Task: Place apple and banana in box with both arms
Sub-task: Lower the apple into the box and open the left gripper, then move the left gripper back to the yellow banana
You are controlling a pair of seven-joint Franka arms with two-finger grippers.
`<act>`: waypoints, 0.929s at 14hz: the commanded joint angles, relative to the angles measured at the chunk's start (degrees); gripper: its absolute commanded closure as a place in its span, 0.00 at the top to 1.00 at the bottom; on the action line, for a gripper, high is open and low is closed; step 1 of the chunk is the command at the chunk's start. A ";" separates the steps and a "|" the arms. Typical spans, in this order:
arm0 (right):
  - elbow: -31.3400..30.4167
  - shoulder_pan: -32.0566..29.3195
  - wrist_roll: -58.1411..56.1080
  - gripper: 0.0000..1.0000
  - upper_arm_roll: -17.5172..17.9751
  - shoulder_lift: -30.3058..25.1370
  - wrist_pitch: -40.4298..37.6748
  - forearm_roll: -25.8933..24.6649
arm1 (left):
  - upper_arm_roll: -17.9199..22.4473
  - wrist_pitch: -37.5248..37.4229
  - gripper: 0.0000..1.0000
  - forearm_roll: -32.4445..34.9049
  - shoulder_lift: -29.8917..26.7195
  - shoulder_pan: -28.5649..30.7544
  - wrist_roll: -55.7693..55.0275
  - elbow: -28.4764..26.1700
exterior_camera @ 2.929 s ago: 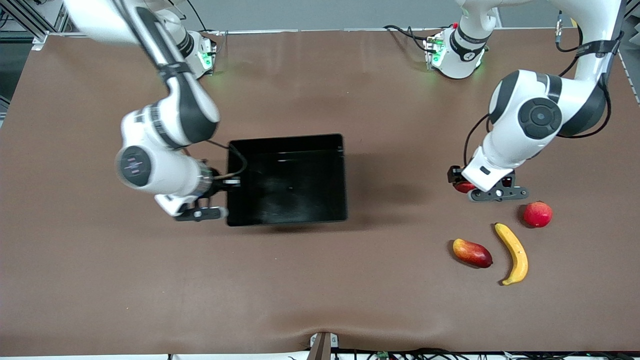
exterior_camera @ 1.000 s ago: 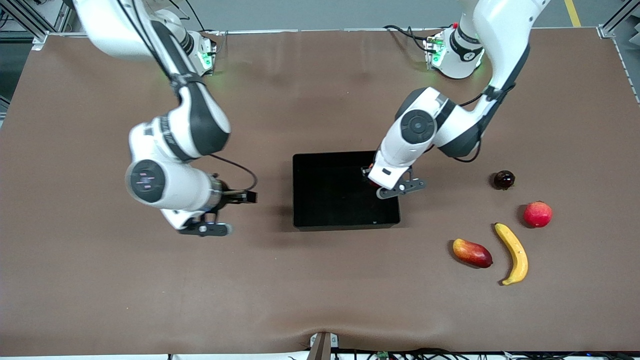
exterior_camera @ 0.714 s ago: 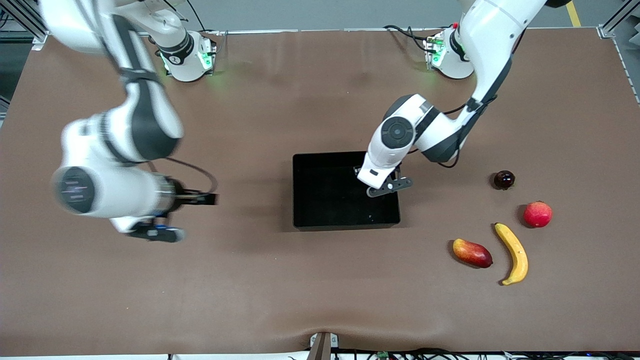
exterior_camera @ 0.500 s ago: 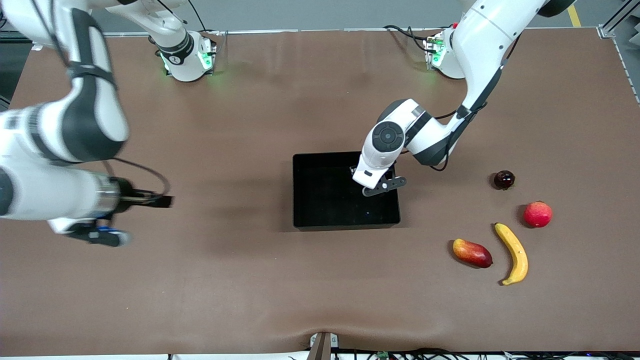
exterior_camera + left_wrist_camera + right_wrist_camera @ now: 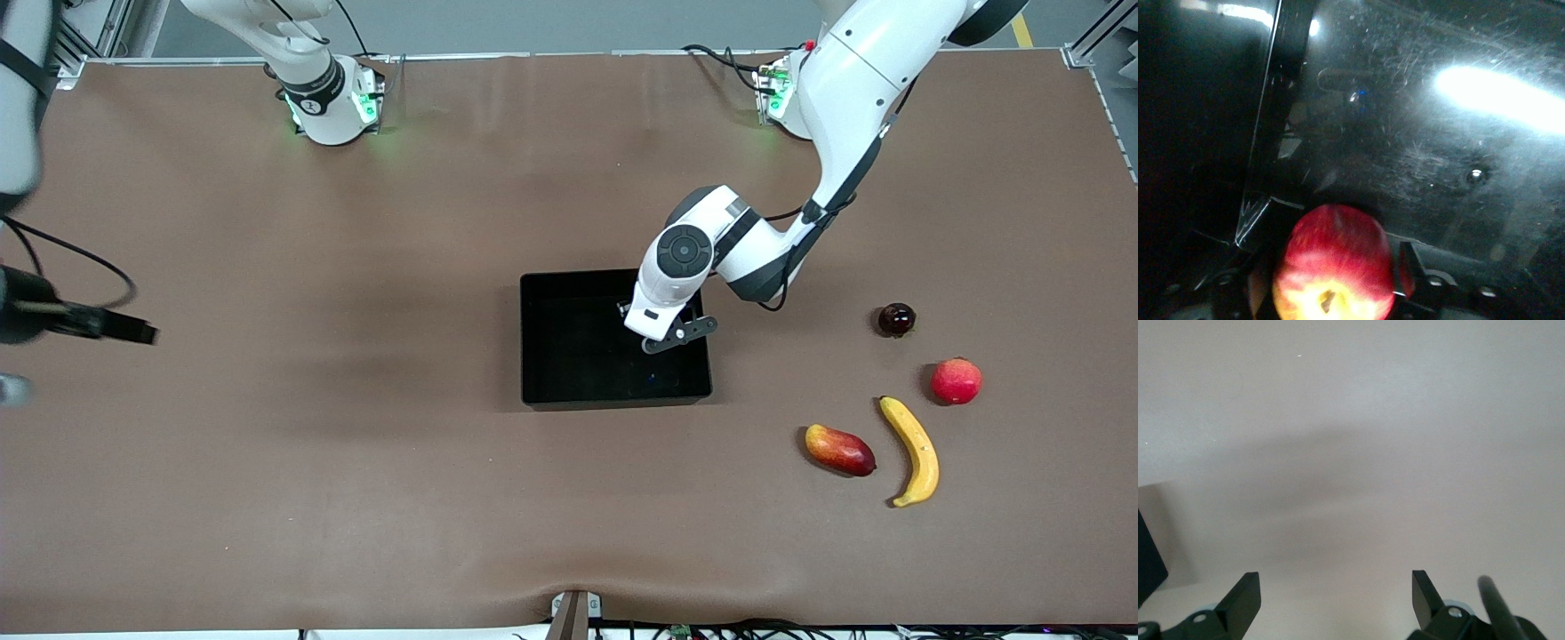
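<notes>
Where we drop the apple (image 5: 1335,263): left end effector (image 5: 665,331) over the box (image 5: 613,402), low so the fruit won't bounce; held or freed, we cannot tell.
Right end effector (image 5: 1335,580): wide open, empty, moving away from the box at its nine o'clock.
Banana (image 5: 911,449): on the tabletop (image 5: 356,489), at the box's four o'clock.

Red-yellow apple (image 5: 1333,265), glossy black box (image 5: 569,369)

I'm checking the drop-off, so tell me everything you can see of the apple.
The apple is small and round, glossy red shading to yellow around a dark stem dimple. It shows only in the left wrist view, between the fingers of the left gripper, over the scratched black floor of the box. Whether the fingers grip it, or it rests on the floor, cannot be told.
</notes>
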 commanded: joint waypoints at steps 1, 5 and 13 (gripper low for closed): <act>-9.49 -1.04 -1.01 1.00 1.25 -10.83 0.84 -1.73 | 0.08 -2.56 1.00 1.46 -4.27 0.72 -1.30 1.09; -16.45 -0.25 -1.01 1.00 1.86 -22.81 -0.30 -2.43 | 0.08 -16.69 1.00 1.46 -7.09 2.04 1.85 9.95; -19.79 1.95 -1.37 1.00 2.22 -22.82 3.56 -3.49 | 0.96 -22.88 1.00 10.40 -8.68 15.30 21.27 12.17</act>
